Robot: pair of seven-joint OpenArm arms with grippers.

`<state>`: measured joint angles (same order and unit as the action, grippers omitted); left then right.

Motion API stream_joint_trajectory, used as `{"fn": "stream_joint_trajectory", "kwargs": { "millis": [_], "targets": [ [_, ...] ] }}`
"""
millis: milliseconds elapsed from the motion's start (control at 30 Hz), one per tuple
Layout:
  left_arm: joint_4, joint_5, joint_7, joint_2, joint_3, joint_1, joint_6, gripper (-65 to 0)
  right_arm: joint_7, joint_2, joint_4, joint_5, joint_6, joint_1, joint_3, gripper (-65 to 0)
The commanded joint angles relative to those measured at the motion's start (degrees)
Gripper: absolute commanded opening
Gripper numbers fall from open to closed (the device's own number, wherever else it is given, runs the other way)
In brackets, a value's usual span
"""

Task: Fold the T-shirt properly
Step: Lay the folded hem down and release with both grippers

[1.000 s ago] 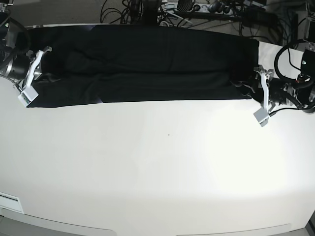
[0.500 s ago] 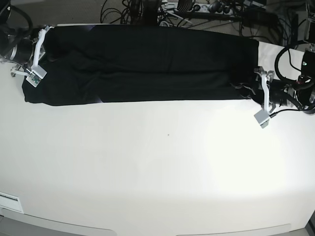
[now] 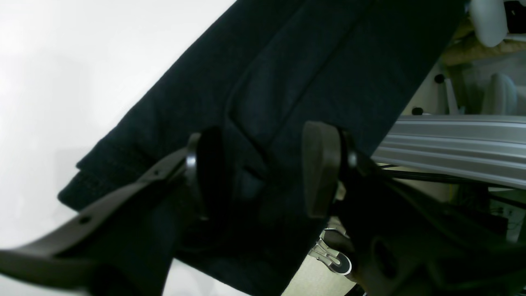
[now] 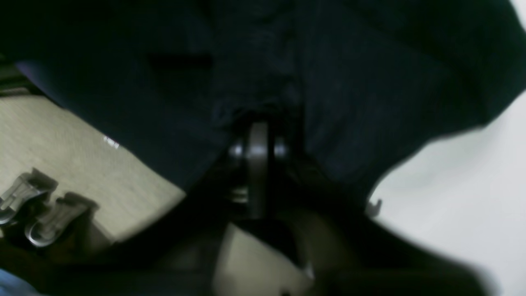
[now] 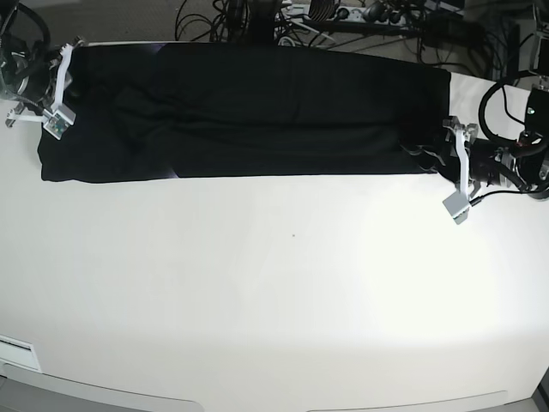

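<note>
My left pincer point(image 5: 457, 168) stands spread at one end of the T-shirt point(image 5: 257, 112), which lies as a long black band across the far side of the white worktop point(image 5: 274, 300), its pads straddling the layered hem; my right pincer point(image 4: 257, 142) sits at the other end, and through the blur I cannot tell whether it is spread or pinching cloth. The risk, as I judge it: closing on only the top layer, or dragging one end, would skew the fold or slide cloth off the far edge. No brand, label or writing is legible.
</note>
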<state>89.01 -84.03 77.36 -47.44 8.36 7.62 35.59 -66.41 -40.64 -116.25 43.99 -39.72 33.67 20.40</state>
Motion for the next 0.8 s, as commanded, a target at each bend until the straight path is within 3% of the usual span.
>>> {"fn": "stream_joint_trajectory", "kwargs": {
  "millis": [0,67,100,267,333,400,433,533,633,767],
  "targets": [
    [0.7,-1.0,-0.5,-1.1,-0.5,1.0,0.4,-32.1,0.8,-1.3,-0.8,1.3,-0.3,-0.2,0.7,-41.6],
    [0.7,-1.0,-0.7,-1.1,-0.5,1.0,0.4,-32.1,0.9,-1.3,-0.9,3.4,-0.3,-0.3,0.7,-32.1],
    [0.7,-1.0,-0.6,-1.1,-0.5,1.0,0.4,-32.1,1.1,-1.3,-1.2,4.1,-0.3,-0.5,0.7,-30.3],
    [0.7,-1.0,-0.6,-1.1,-0.5,0.7,0.4,-32.0,3.3,-1.3,-4.4,4.8,-0.3,-2.1,3.2,-31.3],
    [0.7,-1.0,-0.6,-1.1,-0.5,0.7,0.4,-32.1,5.2,-1.2,-5.3,8.8,3.1,-2.3,5.5,-40.4],
    [0.7,-1.0,-0.7,-1.1,-0.5,0.7,0.4,-32.0,7.7,-0.7,-5.2,14.8,6.3,-2.3,7.5,-59.1],
    [0.7,-1.0,-0.7,-1.1,-0.5,0.7,0.4,-32.0,8.3,0.3,-5.2,16.2,6.7,-2.3,8.2,-65.0],
    [0.7,-1.0,-0.9,-1.1,-0.5,0.7,0.4,-32.0,13.0,7.0,-4.7,14.1,3.8,-2.6,9.4,-65.0],
    [0.7,-1.0,-1.8,-1.1,-0.6,0.8,0.4,-32.0,14.0,14.4,-2.3,12.0,0.0,-2.8,8.8,-65.0],
    [0.7,1.3,-5.3,-1.1,-1.1,0.8,0.4,-32.0,14.9,20.3,1.6,6.0,-0.3,-4.9,8.7,-65.0]
  ]
}}
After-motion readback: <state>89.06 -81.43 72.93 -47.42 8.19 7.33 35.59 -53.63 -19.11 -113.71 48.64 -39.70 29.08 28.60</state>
